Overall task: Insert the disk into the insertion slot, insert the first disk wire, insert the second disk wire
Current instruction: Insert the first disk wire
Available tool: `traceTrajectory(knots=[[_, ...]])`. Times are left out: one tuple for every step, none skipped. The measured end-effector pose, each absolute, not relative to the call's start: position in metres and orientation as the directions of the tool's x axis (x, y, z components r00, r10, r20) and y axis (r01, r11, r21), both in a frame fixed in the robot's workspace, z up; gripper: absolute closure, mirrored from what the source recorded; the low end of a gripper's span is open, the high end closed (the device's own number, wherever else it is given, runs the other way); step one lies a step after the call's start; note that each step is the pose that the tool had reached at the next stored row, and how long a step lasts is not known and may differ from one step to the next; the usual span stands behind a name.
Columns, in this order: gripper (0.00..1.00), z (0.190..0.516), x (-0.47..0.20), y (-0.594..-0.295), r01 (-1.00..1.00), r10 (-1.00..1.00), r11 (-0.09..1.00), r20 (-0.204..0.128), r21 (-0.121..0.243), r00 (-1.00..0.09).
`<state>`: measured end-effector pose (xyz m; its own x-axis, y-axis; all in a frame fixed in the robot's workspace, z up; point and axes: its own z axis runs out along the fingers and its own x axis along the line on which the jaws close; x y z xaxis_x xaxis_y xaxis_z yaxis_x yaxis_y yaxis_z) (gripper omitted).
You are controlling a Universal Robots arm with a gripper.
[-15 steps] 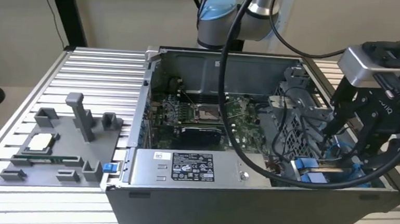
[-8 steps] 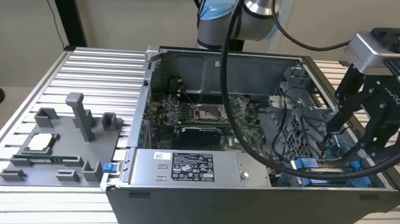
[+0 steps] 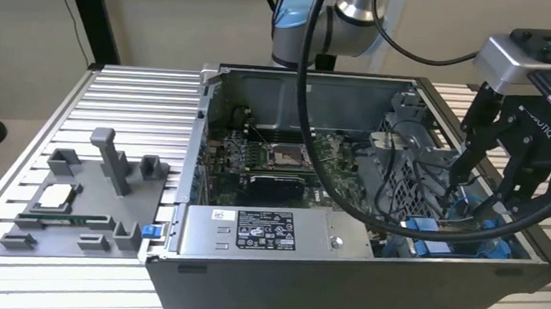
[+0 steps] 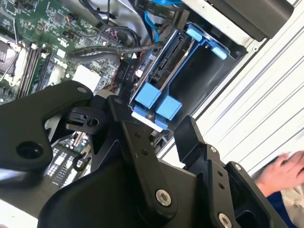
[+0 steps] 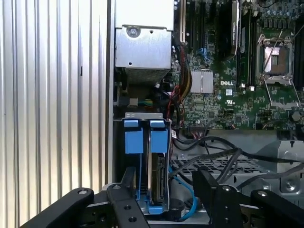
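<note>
The disk (image 5: pixel 156 172) stands on edge in its blue carrier (image 4: pixel 156 102) inside the insertion slot (image 3: pixel 442 240), at the case's front corner on the exterior view's right. My gripper (image 3: pixel 485 183) hangs just above it, open, its black fingers (image 4: pixel 118 111) straddling the carrier's two blue tabs (image 5: pixel 134 140) with nothing clamped. In the first wrist view one finger (image 5: pixel 128 178) is close beside the carrier and the other stands well apart. A blue cable (image 5: pixel 183 183) and several black wires (image 5: pixel 223 154) lie loose beside the disk. I cannot tell whether any wire is plugged into it.
The open computer case (image 3: pixel 345 274) holds a motherboard (image 3: pixel 275 158) and a grey power-supply box (image 3: pixel 266 233). A grey fixture with small parts (image 3: pixel 80 207) lies on the ribbed table at the exterior view's left. A person's hand (image 4: pixel 285 171) rests outside the case.
</note>
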<state>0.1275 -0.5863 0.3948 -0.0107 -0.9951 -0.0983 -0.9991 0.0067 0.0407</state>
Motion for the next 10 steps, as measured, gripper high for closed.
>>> traceTrajectory(knots=[[0.00,0.395,0.126,-0.585,-1.000,-0.996,0.007,-0.092,0.028,-0.010],[0.00,0.395,0.125,-0.584,-1.000,-0.996,0.007,-0.085,0.012,-0.008],[0.00,0.395,0.124,-0.582,-1.000,-0.997,0.007,-0.082,-0.002,-0.007],[0.00,0.395,0.124,-0.579,-1.000,-0.997,0.007,-0.081,-0.016,-0.006],[0.00,0.395,0.123,-0.576,-1.000,-0.997,0.007,-0.080,-0.025,-0.005],[0.00,0.395,0.122,-0.572,-1.000,-0.997,0.007,-0.080,-0.030,-0.005],[0.00,0.395,0.122,-0.569,-0.999,-0.997,0.007,-0.079,-0.036,-0.004],[0.00,0.395,0.121,-0.566,-0.999,-0.997,0.007,-0.076,-0.045,-0.003],[0.00,0.394,0.120,-0.565,-0.998,-0.998,0.007,-0.069,-0.056,-0.003],[0.00,0.394,0.120,-0.564,-0.998,-0.998,0.006,-0.061,-0.067,-0.002]])
